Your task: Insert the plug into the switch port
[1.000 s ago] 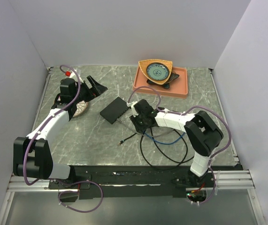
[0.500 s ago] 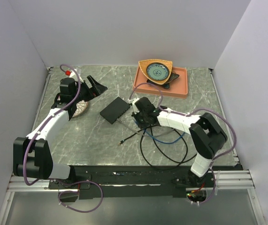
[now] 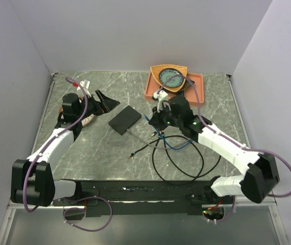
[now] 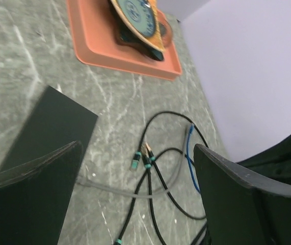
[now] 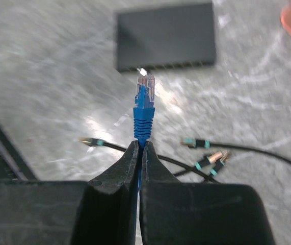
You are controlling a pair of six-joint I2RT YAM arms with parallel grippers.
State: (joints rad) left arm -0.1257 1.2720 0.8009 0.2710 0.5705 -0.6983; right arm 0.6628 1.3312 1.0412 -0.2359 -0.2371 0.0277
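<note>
Right claw (image 5: 139, 145) pinched tight on the plug (image 5: 144, 102), whose tip projects ahead of it. Switch (image 5: 165, 35) lies further ahead, port row (image 5: 170, 65) facing the claw, apart from the plug. Grasp done; approach and insertion outstanding. Left claw (image 4: 137, 148) spread wide, empty.

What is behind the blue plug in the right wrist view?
The black switch lies beyond the blue plug, its port row facing it, apart. The right gripper blocks whatever lies below the plug; single ports are too blurred to tell.
</note>
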